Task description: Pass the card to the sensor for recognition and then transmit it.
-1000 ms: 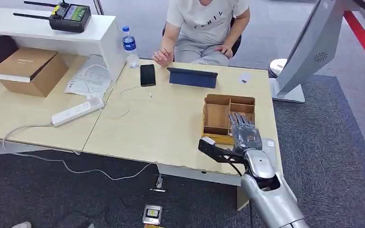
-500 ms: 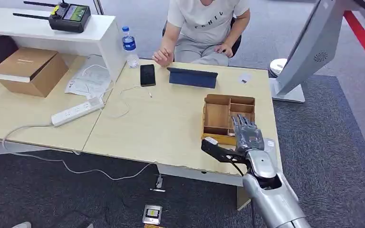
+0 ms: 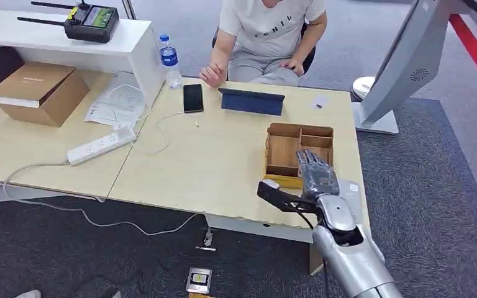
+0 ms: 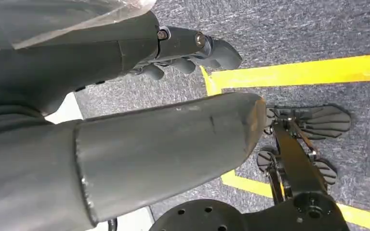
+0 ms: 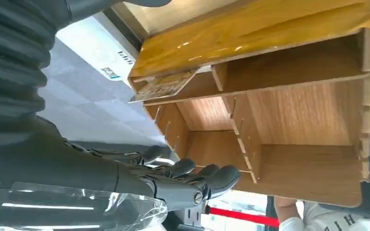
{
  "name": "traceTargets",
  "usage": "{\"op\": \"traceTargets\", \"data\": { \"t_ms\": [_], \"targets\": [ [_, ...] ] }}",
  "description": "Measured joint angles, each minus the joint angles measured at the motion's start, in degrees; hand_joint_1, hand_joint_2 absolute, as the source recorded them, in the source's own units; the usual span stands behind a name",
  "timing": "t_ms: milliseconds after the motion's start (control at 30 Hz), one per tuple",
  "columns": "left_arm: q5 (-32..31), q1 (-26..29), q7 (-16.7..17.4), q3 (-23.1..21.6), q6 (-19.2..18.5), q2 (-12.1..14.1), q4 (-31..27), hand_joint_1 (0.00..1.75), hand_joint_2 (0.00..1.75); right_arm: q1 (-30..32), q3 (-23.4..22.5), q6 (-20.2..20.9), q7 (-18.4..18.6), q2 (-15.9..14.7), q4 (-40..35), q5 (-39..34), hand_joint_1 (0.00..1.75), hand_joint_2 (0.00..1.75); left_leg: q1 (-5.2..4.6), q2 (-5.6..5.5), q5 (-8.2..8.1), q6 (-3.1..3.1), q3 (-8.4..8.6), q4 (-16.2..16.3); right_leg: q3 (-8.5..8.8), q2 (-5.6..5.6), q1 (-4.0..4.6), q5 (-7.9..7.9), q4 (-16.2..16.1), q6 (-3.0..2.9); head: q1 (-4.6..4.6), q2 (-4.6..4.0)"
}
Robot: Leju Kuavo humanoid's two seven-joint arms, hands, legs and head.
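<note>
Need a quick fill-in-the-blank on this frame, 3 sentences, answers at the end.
1. The right hand hovers over the wooden ___ on the table.
2. The black phone lies beside the blue ___.
3. The water bottle has a ___ cap.

Missing words: organizer box; tablet; blue.

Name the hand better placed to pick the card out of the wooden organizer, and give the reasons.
Right. The right hand hovers over the wooden organizer, fingers apart, and the card lies in a compartment close by. The left hand hangs toward the carpeted floor, away from the table.
</note>
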Motion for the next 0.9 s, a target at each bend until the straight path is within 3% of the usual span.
{"op": "traceTargets", "data": {
  "t_ms": [900],
  "targets": [
    [-1.6,0.2,-1.8,0.2,-2.3,1.1,0.0,0.0,0.0,-1.2,-0.8,0.2,2.3,-2.9,1.8,0.0,0.0,1.75,0.0,0.0,0.0,0.0,0.0,0.0,-0.01,0.0,0.0,0.0,0.0,0.0,-0.02,0.0]
  ]
}}
